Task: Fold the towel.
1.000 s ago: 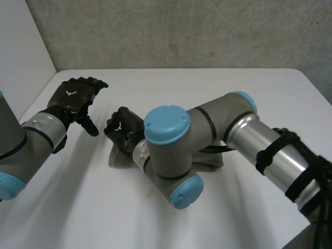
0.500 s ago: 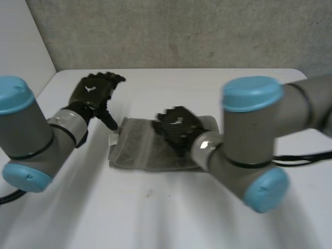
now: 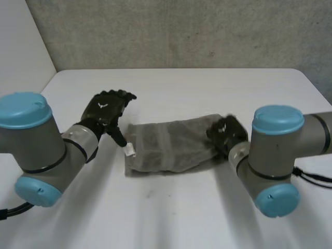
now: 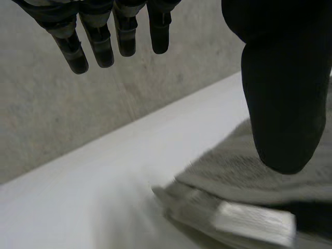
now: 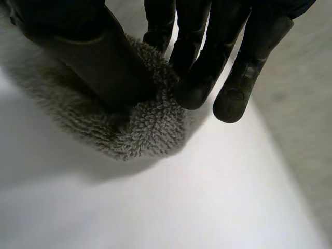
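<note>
Right hand (image 5: 88, 57) pinches the right end of the towel (image 3: 171, 146) between thumb and fingers | left hand (image 3: 106, 110) wide, holding nothing; thumb just over the left end, by the white tag (image 3: 129, 151) | towel lies long-ways on the table (image 3: 171, 218), one end at each hand

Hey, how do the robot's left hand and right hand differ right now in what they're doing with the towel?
The left hand has straight, spread fingers and grips nothing; the right hand pinches the towel between thumb and fingers. The left hand is beside the towel's end with the white label; the right hand is on the opposite end. Both are black and sit at the towel's short ends.
</note>
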Motion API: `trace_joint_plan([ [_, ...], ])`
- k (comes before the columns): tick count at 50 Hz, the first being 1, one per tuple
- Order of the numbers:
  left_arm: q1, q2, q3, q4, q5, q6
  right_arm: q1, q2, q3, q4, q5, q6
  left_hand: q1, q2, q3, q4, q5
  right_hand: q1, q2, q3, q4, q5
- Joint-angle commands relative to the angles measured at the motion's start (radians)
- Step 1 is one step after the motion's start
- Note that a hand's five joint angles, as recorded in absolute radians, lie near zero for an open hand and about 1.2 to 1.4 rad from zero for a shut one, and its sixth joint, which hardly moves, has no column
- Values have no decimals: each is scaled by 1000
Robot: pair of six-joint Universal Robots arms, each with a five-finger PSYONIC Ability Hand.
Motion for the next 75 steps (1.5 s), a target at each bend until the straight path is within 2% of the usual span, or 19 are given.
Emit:
trace_joint_plan([
  [1,1,96,-6,2,-2,-4,186,55,-246,-8,29,-325,24,24,25,24,18,89,104,62,60,62],
  [6,13,139,-6,5,-5,-7,303,181,-396,89,-51,-496,24,24,25,24,18,89,104,62,60,62],
  [8,19,155,-8,5,-19,-7,361,262,-445,195,-186,-518,22,21,22,21,15,89,104,62,60,62],
  [12,44,164,-9,4,-57,-10,395,310,-455,251,-289,-534,19,18,19,18,12,89,104,62,60,62],
  [17,50,164,-11,2,-65,-12,393,307,-438,253,-275,-508,16,15,16,15,9,89,104,62,60,62],
  [18,50,164,-11,2,-65,-13,389,285,-423,245,-241,-464,16,15,16,15,9,-76,-61,-102,-104,-103],
  [19,48,164,-11,2,-63,-13,389,285,-423,245,-241,-463,16,15,16,15,9,-78,-63,-104,-106,-105],
  [20,48,164,-11,2,-63,-13,386,250,-401,219,-220,-392,16,15,16,15,9,-642,-627,-668,-670,-669],
  [21,47,164,-8,2,-65,-13,375,203,-371,187,-215,-309,13,13,13,12,6,-1031,-1016,-1057,-1059,-1058],
  [22,45,164,-3,4,-63,-13,375,202,-370,187,-215,-308,13,13,13,12,6,-1035,-1020,-1061,-1063,-1062],
  [23,41,162,6,5,-63,-13,358,145,-323,141,-216,-207,13,13,13,12,6,-1133,-1118,-1159,-1162,-1160],
  [30,28,149,32,11,-66,-15,235,-167,-43,-124,-230,278,13,13,13,12,6,-1133,-1118,-1159,-1162,-1160],
  [35,4,103,69,11,-71,-67,137,-235,25,-131,-216,443,22,21,22,21,15,-1133,-1118,-1159,-1162,-1160],
  [37,-22,43,96,1,-72,-147,77,-230,16,-79,-210,510,24,24,25,24,18,-1133,-1118,-1159,-1162,-1160],
  [40,-33,12,101,-2,-71,-176,63,-213,-2,-45,-212,532,27,27,27,27,21,-1133,-1118,-1159,-1162,-1160],
  [48,-128,-179,97,-48,-69,-218,54,44,-218,171,-215,567,27,27,27,27,21,-1133,-1118,-1159,-1162,-1160],
  [58,-137,-272,124,-55,-77,-199,79,253,-419,297,-218,554,30,30,30,30,24,-1133,-1118,-1159,-1162,-1160],
  [63,-131,-221,139,-74,-114,-194,83,215,-438,325,-216,558,24,24,25,24,18,-1133,-1118,-1159,-1162,-1160],
  [75,-71,138,231,-220,-137,-196,-10,-227,-324,323,-175,597,-20,-20,-20,-20,-26,-1133,-1118,-1159,-1162,-1160],
])
